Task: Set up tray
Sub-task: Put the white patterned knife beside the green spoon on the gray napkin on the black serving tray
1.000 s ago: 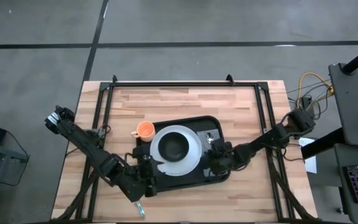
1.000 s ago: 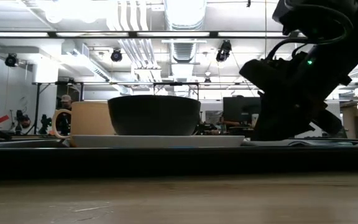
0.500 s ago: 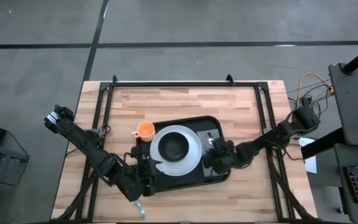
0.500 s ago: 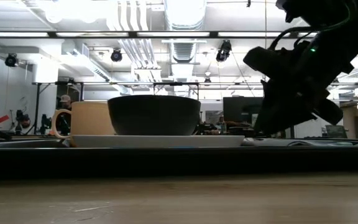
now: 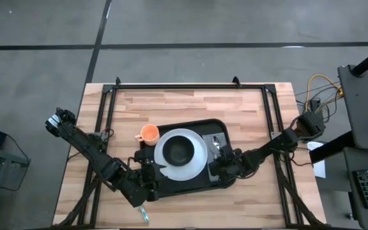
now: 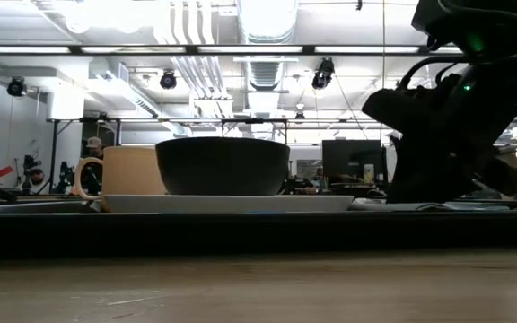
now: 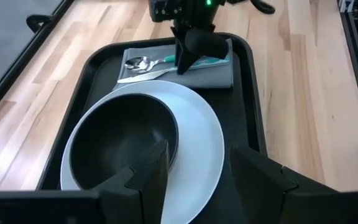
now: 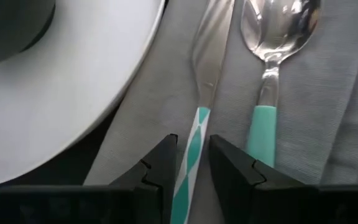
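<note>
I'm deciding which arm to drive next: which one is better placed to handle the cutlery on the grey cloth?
The right. Its pincer sits directly over the cloth, fingers straddling the knife's teal handle, the spoon beside it. The left pincer is at the plate's opposite side.

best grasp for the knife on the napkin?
Grip the knife by its teal handle, from straight above, gripper spanning the handle's width. It lies flat on the grey napkin, blade close beside the plate, spoon alongside, so there is little side room. The right gripper already straddles the handle, seemingly open.
</note>
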You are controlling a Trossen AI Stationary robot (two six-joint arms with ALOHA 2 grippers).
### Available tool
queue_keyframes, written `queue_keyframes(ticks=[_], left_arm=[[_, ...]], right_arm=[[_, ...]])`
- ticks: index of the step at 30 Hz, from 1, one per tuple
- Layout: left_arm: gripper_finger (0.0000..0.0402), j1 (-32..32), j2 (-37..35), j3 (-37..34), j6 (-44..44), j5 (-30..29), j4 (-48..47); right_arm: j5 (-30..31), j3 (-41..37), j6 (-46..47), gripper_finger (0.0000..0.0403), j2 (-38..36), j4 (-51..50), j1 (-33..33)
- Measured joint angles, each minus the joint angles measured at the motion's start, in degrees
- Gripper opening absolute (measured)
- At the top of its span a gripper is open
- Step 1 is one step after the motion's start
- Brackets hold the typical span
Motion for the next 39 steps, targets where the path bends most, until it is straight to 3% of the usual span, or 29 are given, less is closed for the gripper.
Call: queue_keyframes(ticks=[5,12,22,39], left_arm=[[0.0152,0.00,-0.04,0.30,0.00,-0.04,0.11],[0.0152,0.00,-0.04,0.30,0.00,-0.02,0.11],[0.0152,0.00,-0.04,0.30,0.00,-0.04,-0.02],[0.0152,-0.05,-0.26,0.33,-0.09,1.32,-1.71]], right_arm=[[0.02,0.74,-0.77,0.0077,0.67,-0.49,0.00],[-0.22,0.96,-1.55,0.0020,0.38,-0.87,0.00],[1.49,2.65,-0.85,0.0020,0.40,-1.87,0.00],[3.28,7.30,13.67,0.0018,1.23,-11.88,1.70]])
